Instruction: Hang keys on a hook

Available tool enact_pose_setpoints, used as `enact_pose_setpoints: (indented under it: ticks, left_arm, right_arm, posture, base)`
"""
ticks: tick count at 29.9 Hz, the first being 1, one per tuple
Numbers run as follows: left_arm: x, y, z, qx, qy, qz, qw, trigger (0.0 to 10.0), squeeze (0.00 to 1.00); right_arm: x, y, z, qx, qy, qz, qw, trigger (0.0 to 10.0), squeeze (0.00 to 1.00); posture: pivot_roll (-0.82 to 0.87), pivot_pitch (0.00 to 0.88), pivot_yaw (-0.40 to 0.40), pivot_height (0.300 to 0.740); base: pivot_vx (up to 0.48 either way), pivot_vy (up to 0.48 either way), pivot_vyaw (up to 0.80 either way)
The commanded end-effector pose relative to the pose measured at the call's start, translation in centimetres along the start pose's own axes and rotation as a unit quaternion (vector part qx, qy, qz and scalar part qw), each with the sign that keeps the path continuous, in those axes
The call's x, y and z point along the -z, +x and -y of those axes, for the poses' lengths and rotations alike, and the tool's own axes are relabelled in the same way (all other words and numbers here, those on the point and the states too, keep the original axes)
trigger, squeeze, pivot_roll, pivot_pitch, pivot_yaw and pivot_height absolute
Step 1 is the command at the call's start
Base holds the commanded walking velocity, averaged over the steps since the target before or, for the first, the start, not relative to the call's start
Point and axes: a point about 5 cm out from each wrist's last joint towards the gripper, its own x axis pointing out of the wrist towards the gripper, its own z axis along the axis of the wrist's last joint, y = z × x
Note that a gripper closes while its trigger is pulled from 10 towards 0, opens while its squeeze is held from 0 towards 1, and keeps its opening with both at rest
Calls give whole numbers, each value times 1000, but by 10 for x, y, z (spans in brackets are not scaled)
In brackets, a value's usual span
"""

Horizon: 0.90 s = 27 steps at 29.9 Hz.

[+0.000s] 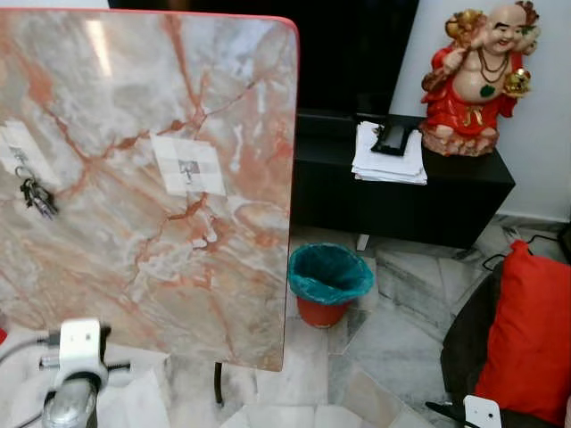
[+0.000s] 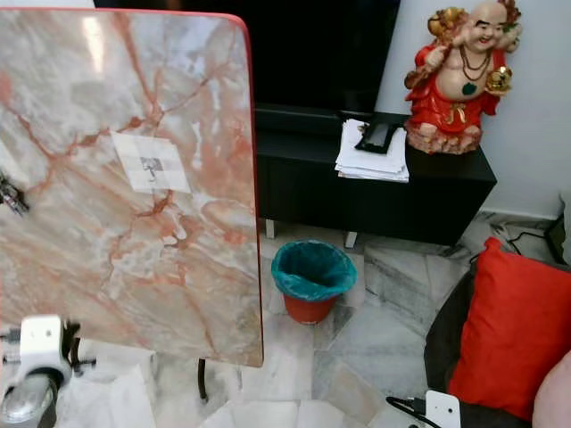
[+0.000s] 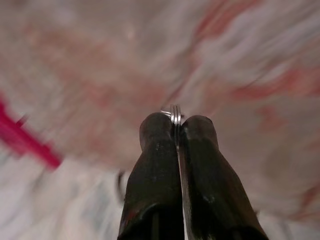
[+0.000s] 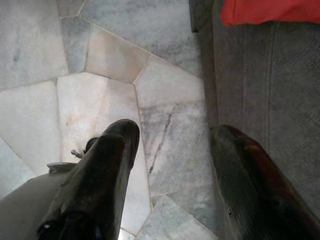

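Note:
A tall marble-patterned board (image 1: pixel 152 178) stands upright in front of me. It carries two white patches, each with a small hook: one near the middle (image 1: pixel 189 167) and one at the left edge (image 1: pixel 20 152). A dark bunch of keys (image 1: pixel 36 198) hangs from the left hook. In the left wrist view my left gripper (image 3: pixel 176 122) is shut on a thin metal key ring (image 3: pixel 175 114), close to the blurred board. My left arm (image 1: pixel 76 374) shows low at the left. My right gripper (image 4: pixel 172 132) hangs open over the floor tiles, holding nothing.
A red bin with a teal liner (image 1: pixel 328 281) stands on the marble floor right of the board. Behind it is a black cabinet (image 1: pixel 446 201) bearing papers (image 1: pixel 388 156) and a red statue (image 1: pixel 477 76). A red cushion (image 1: pixel 531 330) lies on a dark sofa at right.

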Motion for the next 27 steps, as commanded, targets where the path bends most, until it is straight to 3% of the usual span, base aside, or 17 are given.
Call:
enact_pose_setpoints:
  ticks: [1, 6, 8, 13, 16, 17, 18, 20, 27]
  left_arm:
    - [-11, 4, 8, 19, 3, 27, 999, 10000, 0]
    - [-42, 10, 28, 52, -5, 93, 994, 10000, 0]
    - [-66, 9, 49, 86, 3, 144, 986, 10000, 0]
    - [-102, 1, 80, 119, 16, 217, 969, 10000, 0]
    - [-117, -1, 89, 127, 30, 243, 961, 10000, 0]
    - [-131, -2, 95, 134, 46, 266, 954, 10000, 0]
    - [-131, -2, 95, 134, 46, 266, 954, 10000, 0]
    - [-151, -2, 100, 134, 68, 293, 944, 10000, 0]
    - [-164, 6, 99, 102, 74, 297, 947, 10000, 0]
  right_arm:
    - [0, 0, 2, 4, -4, -3, 1000, 10000, 0]
    - [1, -1, 9, 8, -7, -3, 1000, 10000, 0]
    - [2, -1, 14, 12, -7, -3, 1000, 10000, 0]
    - [3, -2, 18, 21, 1, 0, 1000, 10000, 0]
    - [4, -2, 19, 23, 2, -1, 1000, 10000, 0]
    - [4, -2, 19, 23, 0, -2, 1000, 10000, 0]
    - [4, -2, 19, 23, 0, -2, 1000, 10000, 0]
    - [3, -2, 18, 23, 0, 0, 1000, 10000, 0]
    - [2, -2, 17, 23, 0, 2, 1000, 10000, 0]
  posture:
    - [63, 25, -41, 740]
    - [57, 27, -39, 740]
    - [60, 27, -40, 740]
    - [62, 30, -42, 740]
    - [63, 31, -45, 740]
    - [58, 33, -44, 740]
    - [58, 33, -44, 740]
    - [57, 32, -43, 740]
    - [47, 34, -47, 740]
  base:
    - [0, 0, 0]
    - [0, 0, 0]
    - [0, 0, 0]
    - [0, 0, 0]
    - [0, 0, 0]
    - [0, 0, 0]
    - [0, 0, 0]
    - [0, 0, 0]
    - [0, 0, 0]
